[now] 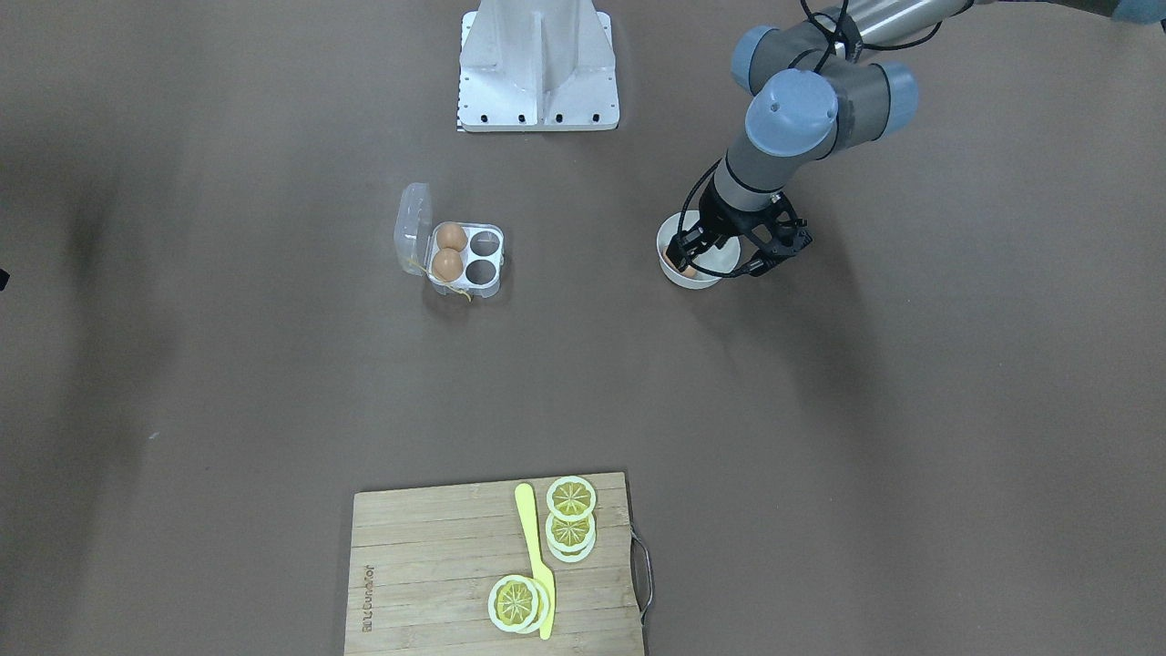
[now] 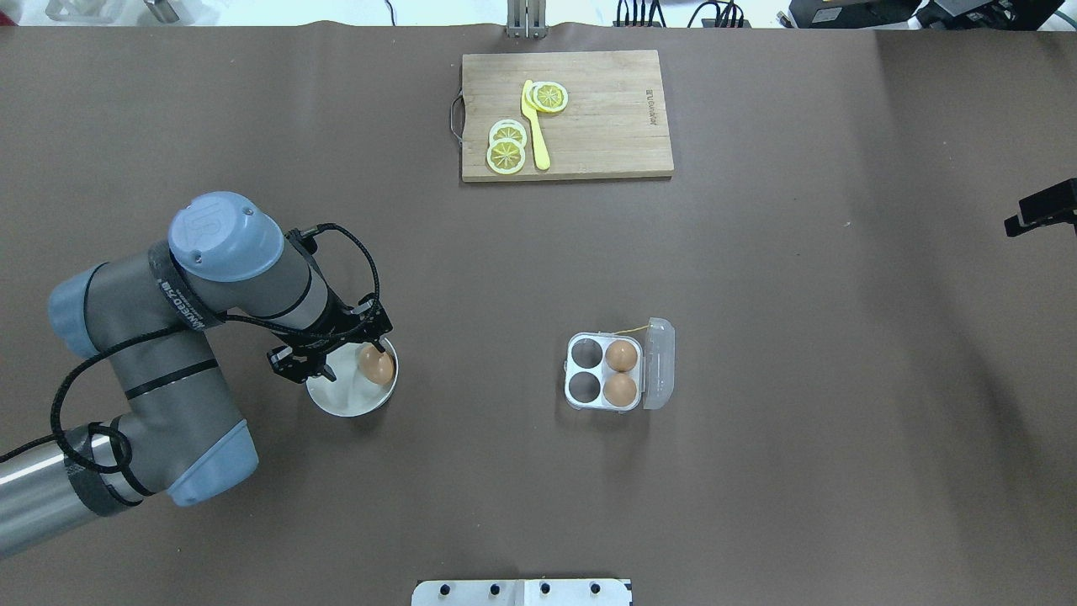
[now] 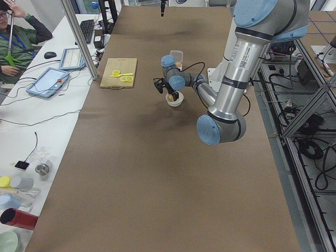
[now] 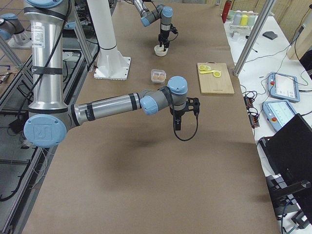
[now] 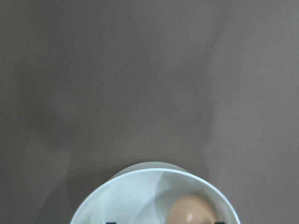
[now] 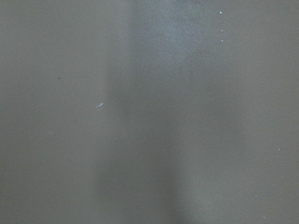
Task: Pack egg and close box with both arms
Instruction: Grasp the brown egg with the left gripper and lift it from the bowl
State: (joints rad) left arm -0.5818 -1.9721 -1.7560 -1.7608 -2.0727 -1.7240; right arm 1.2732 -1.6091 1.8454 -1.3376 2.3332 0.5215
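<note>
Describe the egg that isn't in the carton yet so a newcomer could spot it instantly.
On the brown table, find the grey left arm; the left gripper hangs over a round white bowl. The egg lies inside that bowl. Unlike the two look-alike brown eggs seated in the clear carton, it is alone in the bowl.

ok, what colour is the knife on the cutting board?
Yellow all over. The knife shows best in the exterior front-facing view.
</note>
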